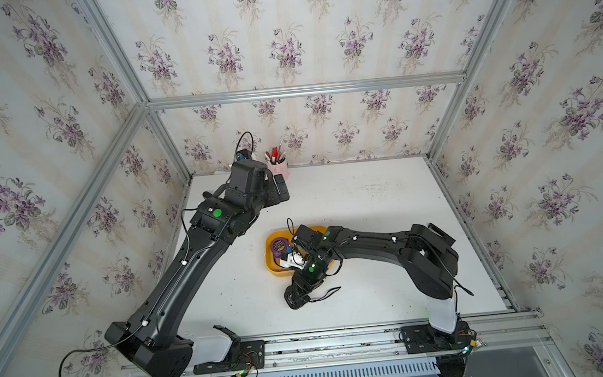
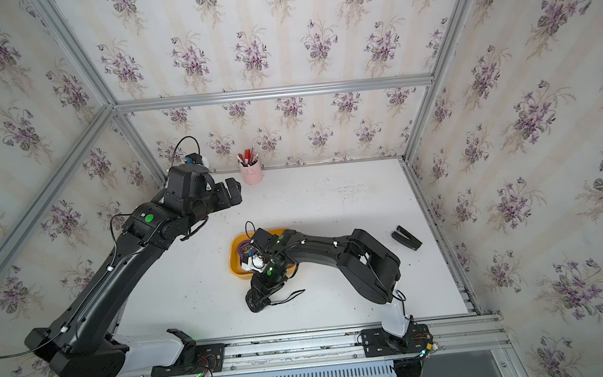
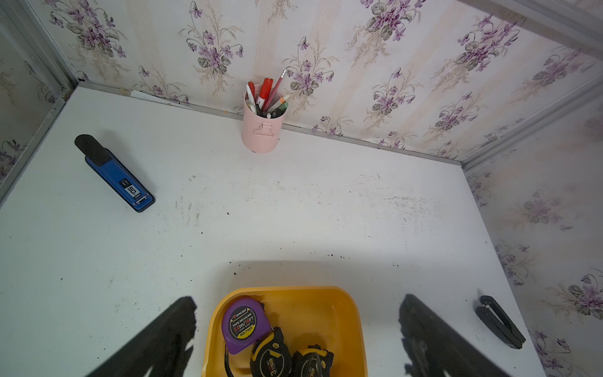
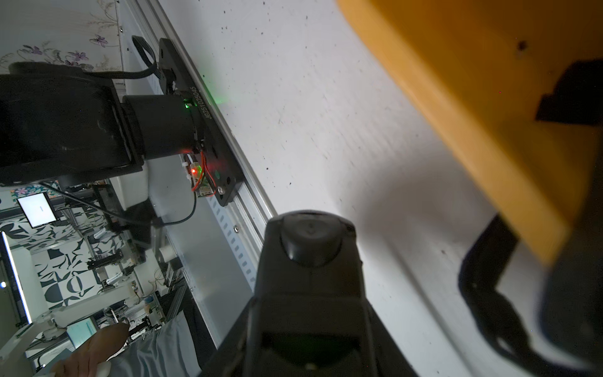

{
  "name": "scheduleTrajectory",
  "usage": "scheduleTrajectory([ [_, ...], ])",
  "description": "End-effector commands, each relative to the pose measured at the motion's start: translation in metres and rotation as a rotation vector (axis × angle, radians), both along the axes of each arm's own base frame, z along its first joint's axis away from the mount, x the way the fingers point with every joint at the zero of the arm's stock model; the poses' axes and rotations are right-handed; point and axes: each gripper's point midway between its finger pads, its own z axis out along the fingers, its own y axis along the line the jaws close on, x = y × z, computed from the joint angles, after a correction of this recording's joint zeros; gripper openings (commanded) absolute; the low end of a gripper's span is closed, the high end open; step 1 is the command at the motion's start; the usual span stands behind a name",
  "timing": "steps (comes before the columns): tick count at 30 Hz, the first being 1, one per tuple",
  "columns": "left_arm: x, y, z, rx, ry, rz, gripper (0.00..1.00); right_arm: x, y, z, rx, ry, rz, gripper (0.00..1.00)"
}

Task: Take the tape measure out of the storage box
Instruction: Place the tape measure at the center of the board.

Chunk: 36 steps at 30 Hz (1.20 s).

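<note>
Right end effector [image 1: 296,295] reaches past the near rim of the storage box [image 1: 277,269] and sits low over the desk [image 1: 367,199]. Its fingers are drawn in on a black tape measure [image 2: 255,306]. The tape measure is outside the box, just beside the near wall. Its wrist strap [image 4: 473,280] trails loose across the desk beside it.

In the right wrist view one dark finger fills the foreground and the box's yellow wall is a close blur, so the pinch itself is hard to make out there.

Behind the wrist, the right arm crosses over the box and hides most of its inside in both top views. A purple tape measure [image 1: 278,245] shows at the box's left end. The left wrist view shows black-and-yellow tape measures [image 3: 270,355] lying against it inside the box.

The left end effector [image 2: 227,194] hangs over the far left of the desk, fingers spread wide and holding nothing. It is near the pink pen cup [image 2: 251,173], which stands against the back wall. A black stapler [image 2: 407,238] lies well apart toward the right edge. A blue stapler [image 3: 115,174] lies on the left side.
</note>
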Motion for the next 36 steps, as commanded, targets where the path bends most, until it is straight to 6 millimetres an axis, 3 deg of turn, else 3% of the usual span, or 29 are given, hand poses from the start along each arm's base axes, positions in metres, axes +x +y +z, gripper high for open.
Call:
scheduleTrajectory([
  [1, -0.002, 0.004, 0.004, 0.012, -0.012, 0.008, 1.0, -0.008, -0.002, 0.002, -0.014, 0.047, 0.043, 0.29],
  [17, -0.003, 0.002, 0.01, 0.011, -0.021, -0.015, 1.0, -0.023, 0.007, -0.002, -0.038, 0.045, 0.176, 0.32],
  [36, -0.015, 0.01, 0.01, 0.016, -0.021, -0.004, 1.0, -0.02, 0.011, -0.017, -0.082, 0.045, 0.173, 0.38],
])
